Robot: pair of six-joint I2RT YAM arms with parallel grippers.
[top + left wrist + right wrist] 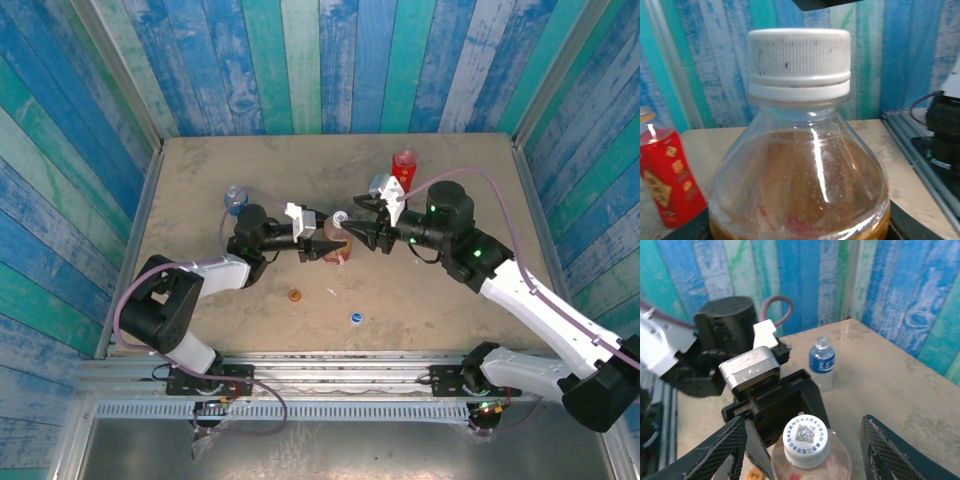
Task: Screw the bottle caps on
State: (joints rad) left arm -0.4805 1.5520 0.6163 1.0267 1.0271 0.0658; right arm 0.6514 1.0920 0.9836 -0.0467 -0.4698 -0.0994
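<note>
The amber tea bottle [336, 248] is held upright above mid-table with the white cap [340, 218] on its neck. My left gripper [322, 244] is shut on the bottle's body from the left. In the left wrist view the white cap [799, 62] sits level on the amber bottle [800, 180]. In the right wrist view my right gripper [804, 422] is open, its mesh fingers [715, 455] standing apart on either side of the white cap [806, 440] without touching it. The orange cap [295, 296] and blue cap [356, 318] lie loose on the table nearer the arms.
The red drink bottle [404, 170] stands at the back right, behind my right gripper [362, 226]. The clear bottle with a blue label [236, 198] stands at the back left, uncapped. Painted plank walls enclose the table on three sides.
</note>
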